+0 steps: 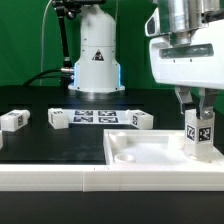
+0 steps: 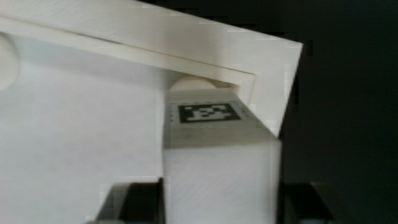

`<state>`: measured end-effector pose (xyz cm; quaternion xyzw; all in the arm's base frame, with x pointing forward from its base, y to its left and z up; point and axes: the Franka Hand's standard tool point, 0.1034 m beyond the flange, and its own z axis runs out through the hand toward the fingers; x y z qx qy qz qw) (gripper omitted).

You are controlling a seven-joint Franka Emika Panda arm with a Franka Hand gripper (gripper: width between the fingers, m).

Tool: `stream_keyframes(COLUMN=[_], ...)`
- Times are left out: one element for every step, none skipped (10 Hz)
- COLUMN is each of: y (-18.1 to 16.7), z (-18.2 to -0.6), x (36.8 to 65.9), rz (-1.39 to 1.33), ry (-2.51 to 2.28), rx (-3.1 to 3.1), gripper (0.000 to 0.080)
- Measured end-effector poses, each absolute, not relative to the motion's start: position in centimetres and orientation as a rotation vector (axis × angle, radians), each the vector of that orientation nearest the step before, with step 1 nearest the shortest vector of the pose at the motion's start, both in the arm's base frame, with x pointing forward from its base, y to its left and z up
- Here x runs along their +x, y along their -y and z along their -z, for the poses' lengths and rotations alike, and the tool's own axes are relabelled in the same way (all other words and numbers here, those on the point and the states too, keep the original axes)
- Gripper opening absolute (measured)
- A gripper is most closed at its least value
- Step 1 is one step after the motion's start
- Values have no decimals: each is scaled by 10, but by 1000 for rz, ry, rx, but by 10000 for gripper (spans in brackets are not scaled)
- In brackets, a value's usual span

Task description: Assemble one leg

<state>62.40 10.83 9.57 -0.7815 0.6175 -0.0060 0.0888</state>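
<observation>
The leg (image 1: 200,136) stands upright at the panel's (image 1: 140,153) corner.

The desk (image 1: 40,145) is flat and black. Far on it, near the middle, lies the marker board (image 1: 95,117), flat, its tags facing up. Three small tagged white legs lie loose in a row with it: the left leg (image 1: 12,120) well apart toward the exterior view's left, the middle leg (image 1: 59,119) just beside the board's left end, and the right leg (image 1: 141,121) just beside its right end. Nearer, at the right, lies the large white panel (image 1: 150,152). A long white bar (image 1: 50,178) runs along the desk's near edge.
</observation>
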Motion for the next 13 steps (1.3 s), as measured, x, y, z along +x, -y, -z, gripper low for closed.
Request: stream_keyframes(y=[-109, -109, -109, -108, -108, -108, -107, -109, -111, -111, -112, -112, -113], z=[-95, -94, -93, -93, -92, -91, -90, -90, -90, -89, -88, -87, -86], x=[624, 624, 624, 624, 624, 624, 623, 623, 622, 622, 621, 621, 621], rz=[20, 31, 46, 57, 73, 86, 94, 99, 110, 119, 125, 137, 145], ry=[-1815, -1763, -1673, -1570, -1419, -1260, -1159, -1094, -949, -823, -716, -536, -415], rx=[-2344, -2381, -2444, -2512, -2604, -2690, -2738, -2767, -2824, -2867, -2899, -2944, -2967], gripper=[410, 410, 545, 628, 643, 643, 648, 648, 649, 649, 649, 649, 649])
